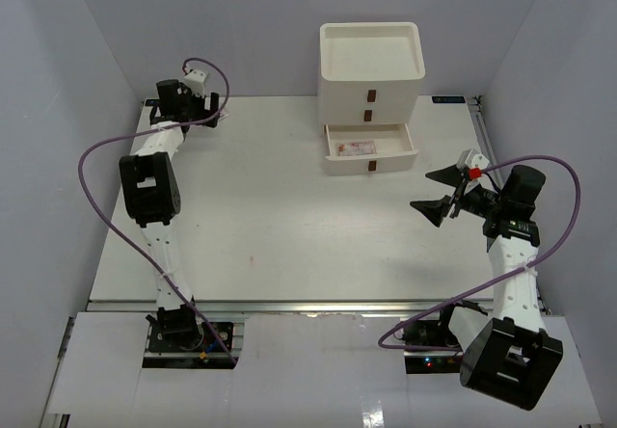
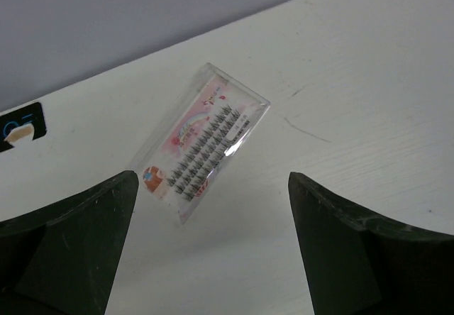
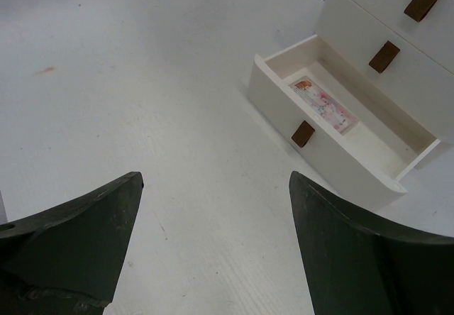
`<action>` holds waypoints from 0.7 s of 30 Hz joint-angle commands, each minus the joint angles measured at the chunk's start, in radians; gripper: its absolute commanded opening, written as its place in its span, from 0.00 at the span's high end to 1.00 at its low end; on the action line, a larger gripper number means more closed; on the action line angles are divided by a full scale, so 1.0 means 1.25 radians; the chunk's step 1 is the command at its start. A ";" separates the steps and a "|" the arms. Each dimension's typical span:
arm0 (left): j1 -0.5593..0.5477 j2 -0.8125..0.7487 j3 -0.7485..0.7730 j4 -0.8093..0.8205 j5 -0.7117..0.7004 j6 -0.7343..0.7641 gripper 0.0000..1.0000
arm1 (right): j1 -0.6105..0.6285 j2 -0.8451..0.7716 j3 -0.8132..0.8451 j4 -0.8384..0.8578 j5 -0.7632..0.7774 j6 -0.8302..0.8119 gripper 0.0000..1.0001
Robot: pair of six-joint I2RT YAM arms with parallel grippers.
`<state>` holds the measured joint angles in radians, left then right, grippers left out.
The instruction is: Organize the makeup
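**Loose packet lined up for pickup by the left hand**

A flat clear packet (image 2: 202, 152), with a pink card and rows of dark lashes inside, is seen lying on the white surface (image 2: 369, 116), close to the far left edge by the wall. It is framed by the left hand (image 2: 211, 187), whose fingers are spread wide apart above it and touch nothing. A second packet (image 1: 359, 147) is laid in the open bottom drawer (image 1: 395, 165) of the box (image 1: 347, 91). The right hand (image 1: 439, 201) is held to the right of the drawer, its fingers apart and empty. The step in hand is judged to be the pickup of the loose packet. For that, the left hand must be lowered and closed across the packet's narrow width. The packet must then be carried to the drawer.
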<state>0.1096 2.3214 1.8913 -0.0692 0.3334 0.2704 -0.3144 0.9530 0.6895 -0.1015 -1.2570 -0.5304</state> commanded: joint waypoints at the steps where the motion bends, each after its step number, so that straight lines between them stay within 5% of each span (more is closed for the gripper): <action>1: -0.026 0.055 0.088 0.019 0.008 0.203 0.02 | -0.006 0.027 0.021 0.000 -0.024 -0.002 0.10; 10: -0.019 0.164 0.242 -0.001 0.076 0.257 0.02 | -0.015 0.059 0.048 -0.069 -0.040 -0.048 0.10; 21: 0.017 0.210 0.271 0.000 0.125 0.233 0.02 | -0.021 0.083 0.071 -0.115 -0.055 -0.082 0.10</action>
<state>0.1104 2.5698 2.1954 -0.0729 0.4203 0.5644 -0.3337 1.0475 0.7264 -0.2126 -1.2856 -0.6020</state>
